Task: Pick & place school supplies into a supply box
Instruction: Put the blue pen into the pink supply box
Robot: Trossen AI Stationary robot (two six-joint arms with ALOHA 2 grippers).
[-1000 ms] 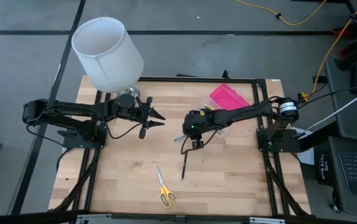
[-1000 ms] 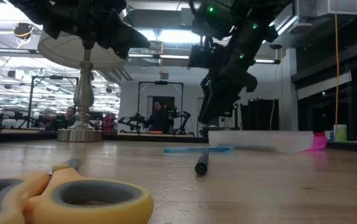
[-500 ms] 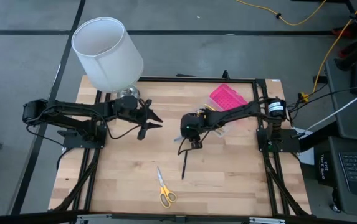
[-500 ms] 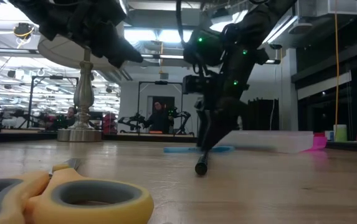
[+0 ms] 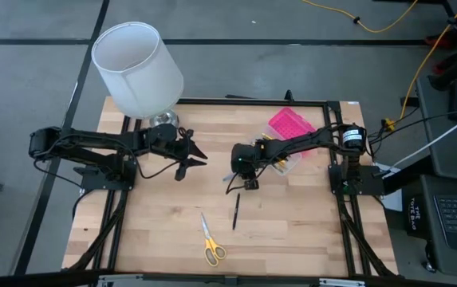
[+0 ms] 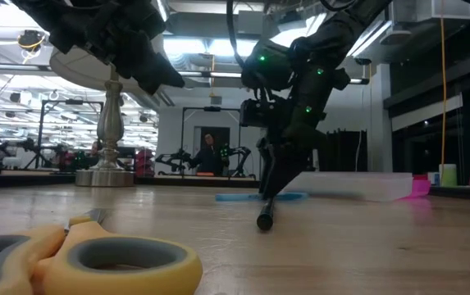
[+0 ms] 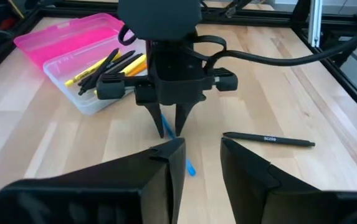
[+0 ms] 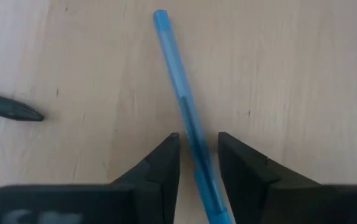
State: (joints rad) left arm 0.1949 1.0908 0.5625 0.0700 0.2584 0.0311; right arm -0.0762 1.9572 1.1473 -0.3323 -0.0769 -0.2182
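Note:
A blue pen [image 8: 175, 74] lies flat on the wooden table, left of the supply box. My right gripper [image 8: 198, 149] points down over it, open, one finger on each side of the pen's shaft and a small gap on both sides. The low view shows its fingertips [image 6: 269, 192] down near the tabletop. The supply box [image 5: 280, 163] has a clear base holding several pens and pencils [image 7: 113, 65], and its pink lid [image 5: 292, 125] lies open behind it. A black pen [image 5: 235, 211] and yellow-handled scissors [image 5: 210, 241] lie nearer the front edge. My left gripper [image 5: 196, 163] hangs open and empty above the table's left middle.
A lamp with a white shade [image 5: 136, 68] stands at the table's far left corner, its metal base [image 6: 107, 176] on the wood. Bare wood lies between the two arms and along the near edge around the scissors [image 6: 95, 258].
My right gripper has come down toward the table, until its fingers stand over the blue pen. My left gripper has tipped its fingers somewhat downward while staying in place. The pens and scissors have not moved.

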